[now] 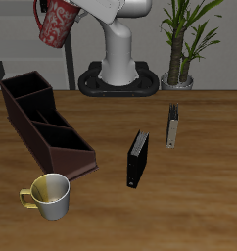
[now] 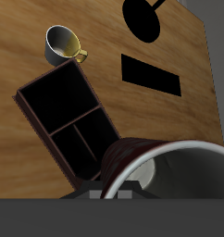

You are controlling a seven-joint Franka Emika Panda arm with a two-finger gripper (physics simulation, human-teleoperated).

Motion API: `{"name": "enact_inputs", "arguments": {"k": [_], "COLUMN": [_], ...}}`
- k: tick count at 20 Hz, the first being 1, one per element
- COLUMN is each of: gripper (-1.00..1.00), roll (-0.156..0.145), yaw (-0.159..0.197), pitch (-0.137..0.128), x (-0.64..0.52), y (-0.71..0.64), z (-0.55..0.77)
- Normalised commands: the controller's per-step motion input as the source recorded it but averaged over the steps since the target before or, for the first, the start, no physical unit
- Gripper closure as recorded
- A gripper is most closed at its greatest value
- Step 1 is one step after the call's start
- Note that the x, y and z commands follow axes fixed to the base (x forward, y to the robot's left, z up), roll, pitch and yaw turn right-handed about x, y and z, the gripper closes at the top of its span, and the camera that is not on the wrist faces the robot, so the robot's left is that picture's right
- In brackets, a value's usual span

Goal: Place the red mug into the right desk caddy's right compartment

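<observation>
A cream-yellow mug (image 1: 50, 195) stands near the table's front edge; at its 3 o'clock stands a black book (image 1: 137, 160), a grey book (image 1: 172, 126) beyond at 1 o'clock

I see the mug (image 1: 58, 23) red with white speckles, grey inside. Caddy (image 1: 47, 129) dark maroon-brown. Second mug (image 1: 49, 196) plain cream-yellow. Table (image 1: 189, 196) brown woodgrain. Two books: one black (image 1: 137, 160), one grey (image 1: 172, 126).

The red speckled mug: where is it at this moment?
The red speckled mug is held high in the air by the gripper, tilted, above the back end of the dark maroon desk caddy.
</observation>
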Motion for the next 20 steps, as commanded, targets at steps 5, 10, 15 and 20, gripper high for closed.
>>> {"name": "enact_inputs", "arguments": {"k": [5, 10, 15, 20], "gripper": [1.00, 1.00, 1.00, 1.00], "roll": [-0.027, -0.058, -0.056, -0.007], "yaw": [-0.011, -0.040, -0.040, -0.017], "pitch": [-0.023, -0.010, 0.011, 0.039], "x": [-0.24, -0.25, -0.11, 0.02], "y": [-0.08, -0.27, -0.18, -0.11], "z": [0.02, 0.01, -0.08, -0.25]}}
